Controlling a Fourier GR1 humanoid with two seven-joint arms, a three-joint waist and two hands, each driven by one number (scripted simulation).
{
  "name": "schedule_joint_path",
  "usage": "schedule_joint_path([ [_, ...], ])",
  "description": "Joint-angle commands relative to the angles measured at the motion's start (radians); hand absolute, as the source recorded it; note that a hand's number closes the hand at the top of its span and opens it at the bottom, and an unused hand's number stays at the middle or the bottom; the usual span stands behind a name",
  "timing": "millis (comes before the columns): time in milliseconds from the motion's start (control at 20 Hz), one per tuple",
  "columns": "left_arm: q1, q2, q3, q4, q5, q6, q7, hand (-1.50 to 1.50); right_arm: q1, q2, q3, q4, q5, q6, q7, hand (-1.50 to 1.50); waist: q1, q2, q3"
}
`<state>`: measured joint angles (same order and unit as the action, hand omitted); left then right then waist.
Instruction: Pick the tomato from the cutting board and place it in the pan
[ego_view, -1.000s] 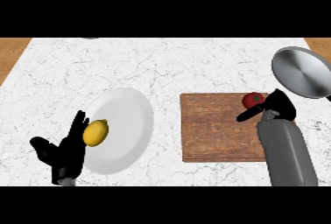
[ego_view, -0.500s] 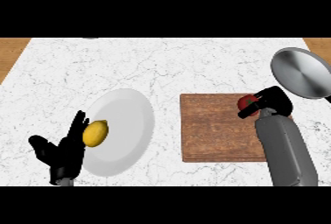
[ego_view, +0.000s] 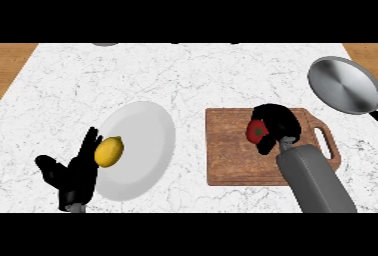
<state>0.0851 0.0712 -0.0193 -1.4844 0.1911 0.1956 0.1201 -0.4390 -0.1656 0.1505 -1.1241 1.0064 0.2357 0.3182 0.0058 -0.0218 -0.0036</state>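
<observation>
Two hands in head view. Right hand curled round red tomato, over brown cutting board. Tomato sits at board's 12 o'clock part. Silver pan at 1 o'clock from board, well apart. Left hand open, fingers up, resting at 7 o'clock of white plate. Yellow lemon on plate's left side.

Our right hand curls its fingers shut around something, forearm angled up; our left hand rests open, fingers up.
</observation>
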Motion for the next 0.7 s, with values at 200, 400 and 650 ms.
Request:
schedule_joint_path([
  [200, 0.032, -0.001, 0.022, 0.019, 0.000, 0.018, -0.006, 0.00, 0.241, -0.261, 0.191, -0.311, -0.018, -0.013, -0.555, 1.50, -0.065, 0.005, 0.003],
  [400, 0.067, 0.015, 0.038, -0.016, 0.032, -0.005, 0.022, 0.00, 0.339, -0.368, 0.039, -0.492, -0.091, -0.167, -0.656, 1.50, -0.058, 0.008, 0.004],
  [650, 0.029, -0.016, 0.012, 0.007, 0.000, 0.018, -0.003, 0.00, 0.444, -0.403, -0.200, -0.679, -0.291, -0.184, -0.679, 1.50, -0.062, 0.012, 0.003],
])
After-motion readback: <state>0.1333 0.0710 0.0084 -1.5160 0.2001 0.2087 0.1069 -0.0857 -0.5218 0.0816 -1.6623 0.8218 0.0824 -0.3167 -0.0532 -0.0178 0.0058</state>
